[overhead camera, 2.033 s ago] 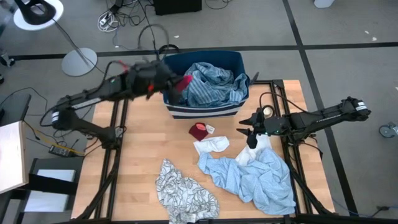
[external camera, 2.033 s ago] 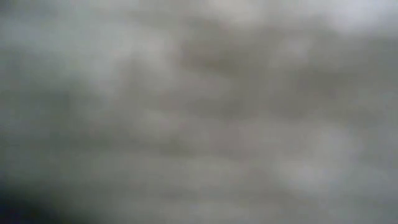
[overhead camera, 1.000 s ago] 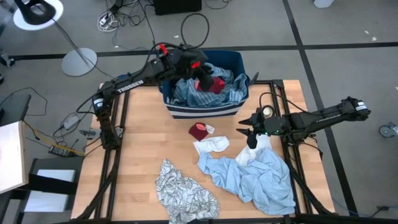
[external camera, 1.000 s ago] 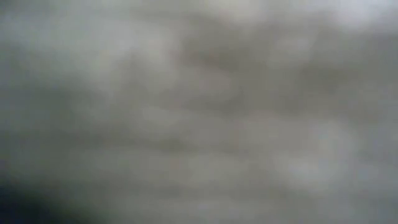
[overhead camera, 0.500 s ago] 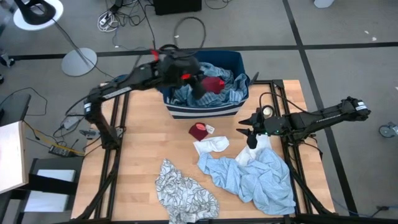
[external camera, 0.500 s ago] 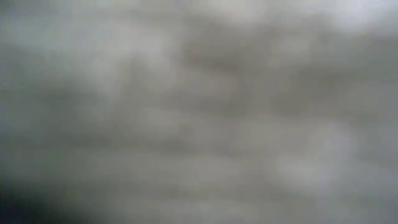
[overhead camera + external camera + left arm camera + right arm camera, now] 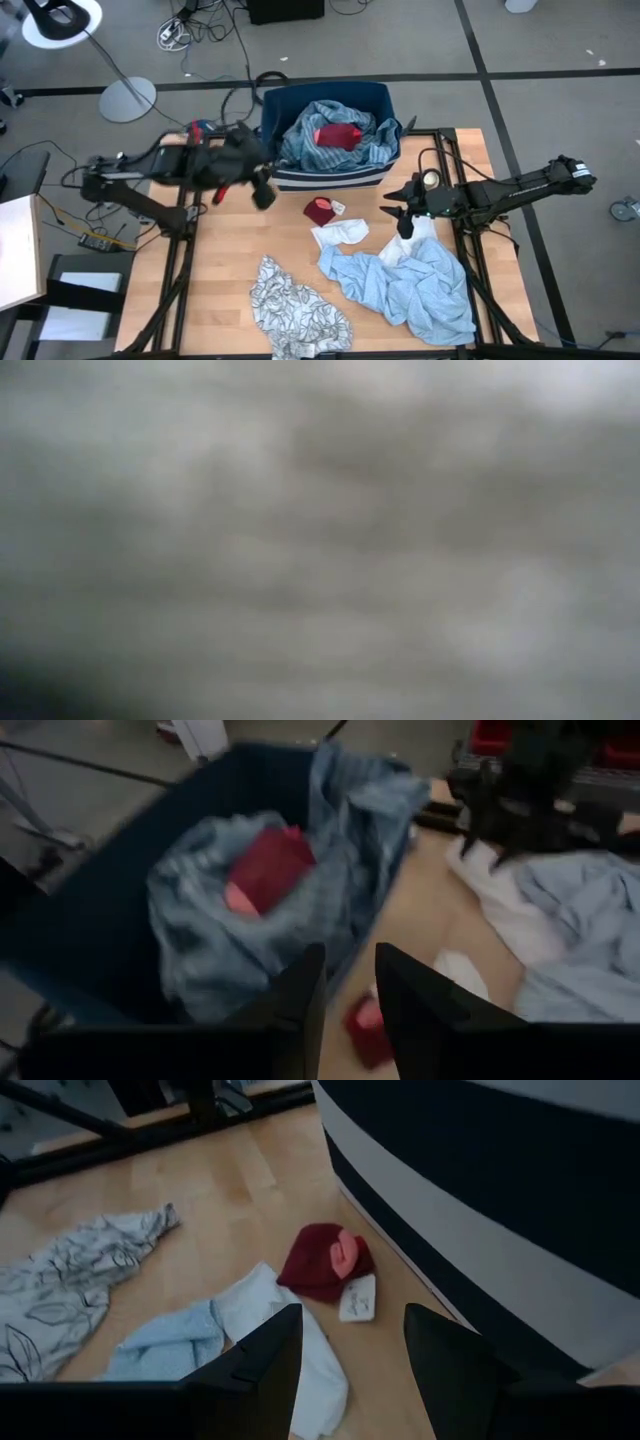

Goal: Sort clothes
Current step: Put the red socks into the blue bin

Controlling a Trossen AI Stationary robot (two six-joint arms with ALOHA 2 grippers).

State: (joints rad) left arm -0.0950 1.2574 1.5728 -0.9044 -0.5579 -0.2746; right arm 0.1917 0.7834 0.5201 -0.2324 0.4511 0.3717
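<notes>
Left gripper [image 7: 262, 192] hovers beside the bin [image 7: 330, 178], right gripper [image 7: 400, 216] over pale blue cloth [image 7: 410, 285], both jaws released

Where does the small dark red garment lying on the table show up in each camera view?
High view: small dark red garment on the wood, just in front of the bin.
Low view: not visible; the picture is blank blur.
Left wrist view: near the bottom edge.
Right wrist view: mid-picture.
Shared landmark: the dark blue bin beside it.

1. My left gripper [image 7: 263, 192] has pulled back from over the bin [image 7: 330, 178] to the table's left side, fingers apart and empty.
2. The red garment [image 7: 338, 136] it carried now lies on the striped clothes [image 7: 330, 150] inside.
</notes>
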